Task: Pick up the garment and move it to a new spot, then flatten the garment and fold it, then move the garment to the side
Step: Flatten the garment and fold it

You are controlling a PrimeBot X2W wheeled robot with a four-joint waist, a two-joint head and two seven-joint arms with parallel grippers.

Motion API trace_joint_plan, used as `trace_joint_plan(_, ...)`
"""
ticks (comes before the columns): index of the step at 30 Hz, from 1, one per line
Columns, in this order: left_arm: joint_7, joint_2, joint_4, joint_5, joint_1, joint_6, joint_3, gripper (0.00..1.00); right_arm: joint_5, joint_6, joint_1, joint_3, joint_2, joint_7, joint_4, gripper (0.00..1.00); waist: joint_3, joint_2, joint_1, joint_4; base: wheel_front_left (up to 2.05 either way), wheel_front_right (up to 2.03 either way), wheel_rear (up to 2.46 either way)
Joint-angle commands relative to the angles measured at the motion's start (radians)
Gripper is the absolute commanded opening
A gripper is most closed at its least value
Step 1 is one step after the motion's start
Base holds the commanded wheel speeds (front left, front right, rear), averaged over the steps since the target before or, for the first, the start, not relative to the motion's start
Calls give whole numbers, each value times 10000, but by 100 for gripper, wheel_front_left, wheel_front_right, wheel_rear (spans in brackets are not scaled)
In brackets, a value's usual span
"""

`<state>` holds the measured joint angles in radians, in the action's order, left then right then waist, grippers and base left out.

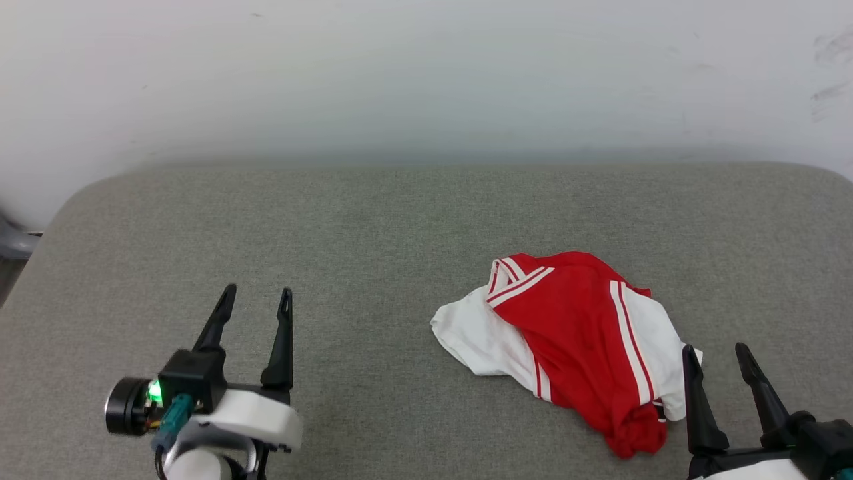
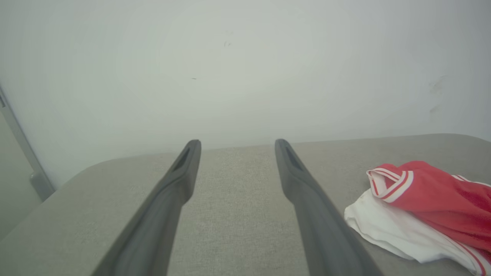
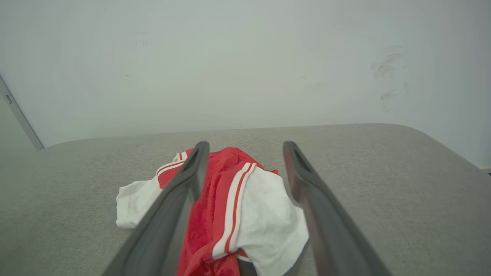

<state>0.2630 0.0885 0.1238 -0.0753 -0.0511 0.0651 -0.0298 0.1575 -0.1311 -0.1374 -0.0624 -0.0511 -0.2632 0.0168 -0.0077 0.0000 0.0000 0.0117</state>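
Observation:
The garment (image 1: 573, 333), a red T-shirt with white sleeves and striped trim, lies crumpled on the grey cushioned surface (image 1: 373, 220), right of centre. My right gripper (image 1: 716, 357) stands open at the lower right, its left finger at the garment's near right edge. In the right wrist view the garment (image 3: 234, 203) lies ahead between and under the spread fingers of the right gripper (image 3: 245, 149). My left gripper (image 1: 256, 297) is open at the lower left, well apart from the cloth. In the left wrist view the left gripper (image 2: 236, 145) holds nothing and the garment (image 2: 418, 211) lies to the right.
A pale wall (image 1: 426, 73) rises behind the cushioned surface, whose far corners are rounded. A grey frame piece (image 1: 13, 243) shows past the left edge. Bare grey fabric stretches left of the garment and behind it.

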Motion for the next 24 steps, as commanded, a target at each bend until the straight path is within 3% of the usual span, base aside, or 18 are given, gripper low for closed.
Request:
trace_joint_plan(1, 28, 182, 213, -52, -636, 223, -104, 100, 2, 7, 165, 16, 16, -24, -84, 100, 88, 0, 0, -75, 0, 0, 0)
trace_joint_plan(6, 27, 859, 1064, -50, -2350, 573, -740, 100, -45, 7, 301, 80, 16, -26, -293, 100, 303, 0, 0, -271, 0, 0, 0)
trace_joint_plan(13, -611, 1667, 2066, -414, -4418, 640, -2337, 100, -93, 7, 550, 90, 16, -24, -513, 100, 749, 0, 0, -483, 0, 0, 0)
trace_joint_plan(14, -1087, 1922, 2264, -893, -5055, 638, -3057, 100, -110, 7, 640, 73, 15, -24, -605, 100, 908, 0, 0, -525, 0, 0, 0)
trace_joint_plan(17, -1578, 2130, 2381, -1492, -5704, 641, -3806, 100, -118, 7, 743, 59, 19, -24, -656, 100, 1063, 0, 0, -553, 0, 0, 0)
trace_joint_plan(24, -4474, 2590, 2988, -3988, -7525, 644, -6468, 100, -138, 7, 1043, 38, 16, -26, -730, 100, 1574, 0, 0, -664, 0, 0, 0)
